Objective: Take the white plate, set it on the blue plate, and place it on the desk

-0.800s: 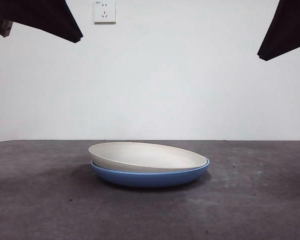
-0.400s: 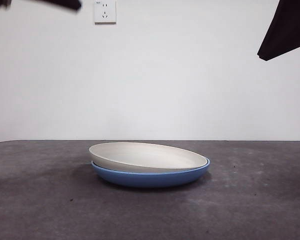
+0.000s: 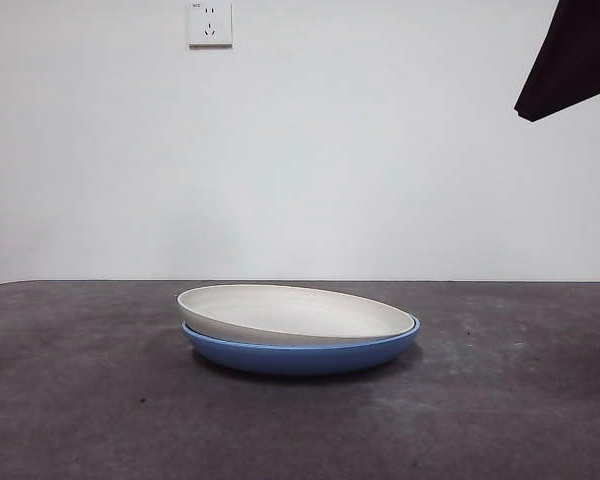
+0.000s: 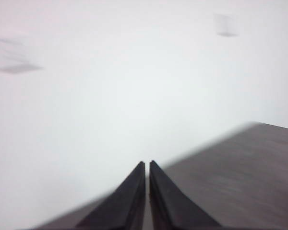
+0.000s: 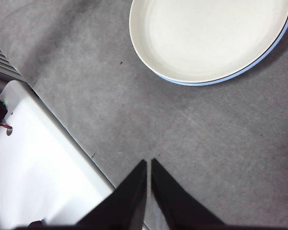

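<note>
The white plate rests inside the blue plate in the middle of the desk; it sits a little askew, its left rim raised. From above, the white plate fills the blue plate, which shows only as a thin rim. My right gripper is shut and empty, high above the desk and apart from the plates; it appears as a black tip at the front view's top right. My left gripper is shut and empty, raised and facing the white wall.
A wall socket is on the white wall behind the desk. A white panel lies beyond the desk's edge in the right wrist view. The desk's corner shows in the left wrist view.
The left arm's black tip has risen out of the front view's top left corner. The plates and the right arm have not moved.
</note>
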Controlling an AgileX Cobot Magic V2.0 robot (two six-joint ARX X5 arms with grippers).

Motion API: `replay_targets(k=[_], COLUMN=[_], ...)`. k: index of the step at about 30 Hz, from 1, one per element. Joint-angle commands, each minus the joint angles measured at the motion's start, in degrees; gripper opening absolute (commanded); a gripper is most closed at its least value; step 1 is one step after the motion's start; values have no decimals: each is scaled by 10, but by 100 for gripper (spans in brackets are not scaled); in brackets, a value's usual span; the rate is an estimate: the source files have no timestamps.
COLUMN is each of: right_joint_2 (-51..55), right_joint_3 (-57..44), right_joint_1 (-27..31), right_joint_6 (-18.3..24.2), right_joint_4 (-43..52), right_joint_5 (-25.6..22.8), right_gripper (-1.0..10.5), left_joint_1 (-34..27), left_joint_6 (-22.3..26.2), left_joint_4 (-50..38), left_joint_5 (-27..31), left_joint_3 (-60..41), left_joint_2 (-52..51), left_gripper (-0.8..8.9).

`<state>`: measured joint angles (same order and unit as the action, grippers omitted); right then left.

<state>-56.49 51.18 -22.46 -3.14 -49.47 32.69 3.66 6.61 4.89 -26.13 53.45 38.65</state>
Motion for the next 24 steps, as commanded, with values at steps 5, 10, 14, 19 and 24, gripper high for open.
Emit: replay_targets(k=[5,10,14,19,24], right_joint_2=[-4,-4,-4,-4,-4], right_joint_3=[10,10,10,10,10], right_joint_1=[-3,-3,-3,-3,-3], right_joint_6=[8,8,8,8,8], right_joint_4=[3,3,3,3,3], right_joint_5=[1,1,1,1,1], right_gripper=[9,9,9,9,9], left_joint_1=[-55,-78,-90,-97,-102], left_joint_6=[4,2,-1,-9,-29], left_joint_4=[-55,-62,-62,-63,-61], left_joint_5=[154,204,204,204,220], left_joint_3=[-118,-207,-275,-355,-424], left_joint_2=[-109,-178,-222,-268,-309], left_gripper=[15,15,15,15,15])
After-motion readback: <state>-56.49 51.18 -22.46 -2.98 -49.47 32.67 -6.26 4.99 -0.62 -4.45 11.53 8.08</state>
